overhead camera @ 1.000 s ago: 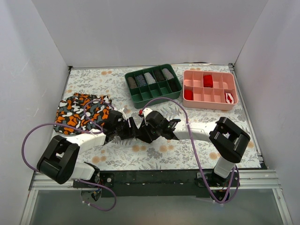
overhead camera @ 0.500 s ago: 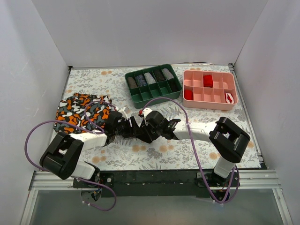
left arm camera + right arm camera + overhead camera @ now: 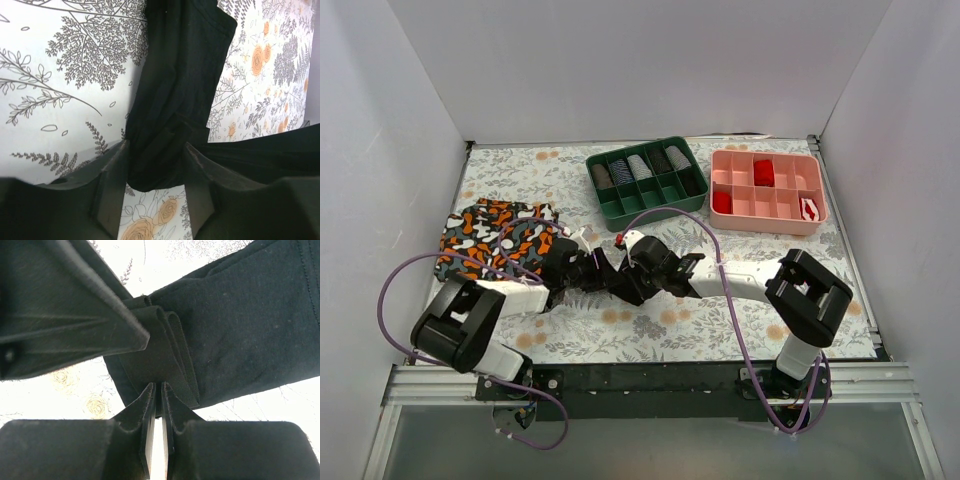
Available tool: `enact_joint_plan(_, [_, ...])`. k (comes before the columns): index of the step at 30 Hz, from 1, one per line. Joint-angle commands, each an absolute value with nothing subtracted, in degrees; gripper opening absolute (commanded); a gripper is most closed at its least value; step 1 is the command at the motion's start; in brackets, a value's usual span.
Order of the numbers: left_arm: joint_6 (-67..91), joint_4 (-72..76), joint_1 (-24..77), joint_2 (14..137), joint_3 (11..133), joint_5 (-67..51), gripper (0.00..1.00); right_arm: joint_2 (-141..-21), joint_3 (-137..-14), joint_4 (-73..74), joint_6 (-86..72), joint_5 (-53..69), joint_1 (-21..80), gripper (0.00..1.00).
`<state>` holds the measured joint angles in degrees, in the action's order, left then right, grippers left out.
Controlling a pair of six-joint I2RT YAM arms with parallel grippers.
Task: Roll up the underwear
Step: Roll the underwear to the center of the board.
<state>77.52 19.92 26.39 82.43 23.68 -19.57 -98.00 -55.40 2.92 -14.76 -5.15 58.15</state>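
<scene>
Black underwear [image 3: 240, 325] sits mid-table [image 3: 700, 335], bunched between the two arms. The right gripper [image 3: 157, 388] is clenched on a folded hem. The left gripper [image 3: 156, 149] is closing on the bunched cloth from the opposite side. The likely trouble is that if the arms pull apart, the folds come undone, or the thin pinch slides off the soft hem and the roll springs loose. Farther left lies camouflage underwear [image 3: 490, 240], apart from the work.

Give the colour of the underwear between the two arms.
The underwear is plain solid black; the left wrist view shows it best.
</scene>
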Motion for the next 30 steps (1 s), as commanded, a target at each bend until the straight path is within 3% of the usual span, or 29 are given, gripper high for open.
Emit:
enact_joint_plan(1, [76.55, 21.61, 26.10, 86.30, 23.03, -18.80, 0.39, -100.46, -55.11, 5.18, -14.15, -3.34, 58.36, 0.17])
enact_joint_plan(13, [79.27, 18.12, 26.10, 88.51, 21.01, -20.48, 0.05, -100.81, -54.32, 5.36, -13.27, -0.80, 58.71, 0.17])
enact_joint_plan(16, [80.94, 15.48, 26.19, 87.19, 19.43, -20.57, 0.01, -100.81, -53.79, 5.19, -13.18, -0.70, 59.67, 0.17])
enact_joint_plan(24, [86.74, 5.90, 29.79, 77.89, 15.38, -17.67, 0.00, -99.93, -52.12, 4.04, -14.24, -1.84, 64.95, 0.18])
enact_joint_plan(30, [85.78, -5.61, 31.03, 76.02, 18.71, -13.36, 0.00, -94.15, -50.63, 3.78, -13.28, -7.10, 67.15, 0.28])
